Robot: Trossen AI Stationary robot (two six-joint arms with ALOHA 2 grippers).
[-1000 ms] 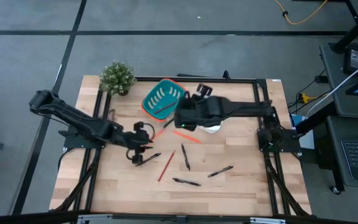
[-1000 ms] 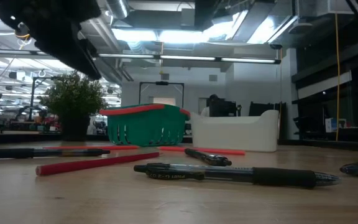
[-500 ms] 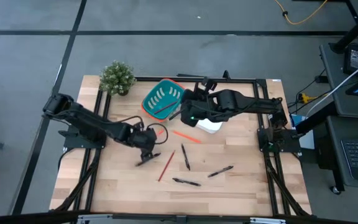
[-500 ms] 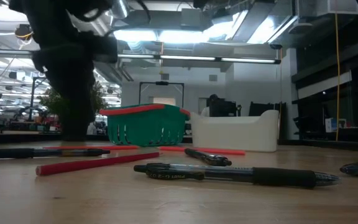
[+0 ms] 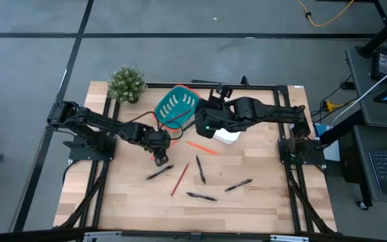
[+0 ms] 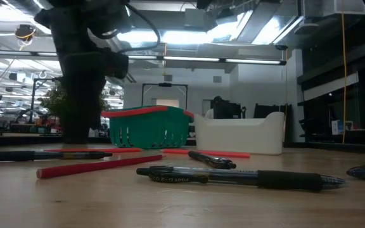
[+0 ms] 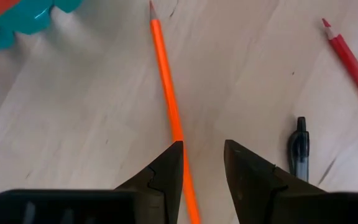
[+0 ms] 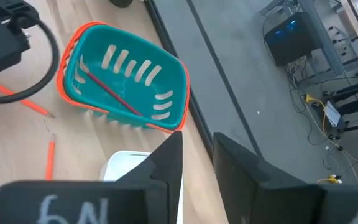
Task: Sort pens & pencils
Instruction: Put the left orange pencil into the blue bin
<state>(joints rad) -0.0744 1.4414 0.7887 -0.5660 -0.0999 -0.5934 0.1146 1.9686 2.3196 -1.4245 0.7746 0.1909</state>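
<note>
My left gripper [image 5: 160, 153] [image 7: 202, 155] is open, low over the table just near of the teal basket [image 5: 175, 106]. Its fingers stand on either side of an orange pencil [image 7: 166, 81] lying flat on the wood. My right gripper [image 5: 203, 125] [image 8: 197, 163] is open and empty, above the white bin [image 5: 228, 136]. One red pencil [image 8: 110, 90] lies in the basket. Another orange pencil [image 5: 200, 148] and a red pencil [image 5: 179, 178] lie on the table. Several black pens [image 5: 160, 173] [image 5: 199, 169] [image 5: 238, 185] lie nearer the table's near edge. My left gripper's fingers [image 7: 166, 171] come from above and straddle the orange pencil's rear half [image 7: 180, 140], lying along it. The pencil runs close along one finger's inner edge and lies flat on the table. I cannot tell whether the finger touches it.
A small potted plant [image 5: 126, 83] stands at the far left corner. The basket [image 6: 149, 126] and white bin [image 6: 239, 133] sit side by side at the far middle. A pen [image 6: 239, 177] and the red pencil [image 6: 97, 166] lie close to the low camera.
My left gripper has moved toward the table's far edge and a little right, from beside a pen to over the orange pencil near the basket, and has come down. My right gripper has risen slightly. The pens and pencils have stayed where they were.
</note>
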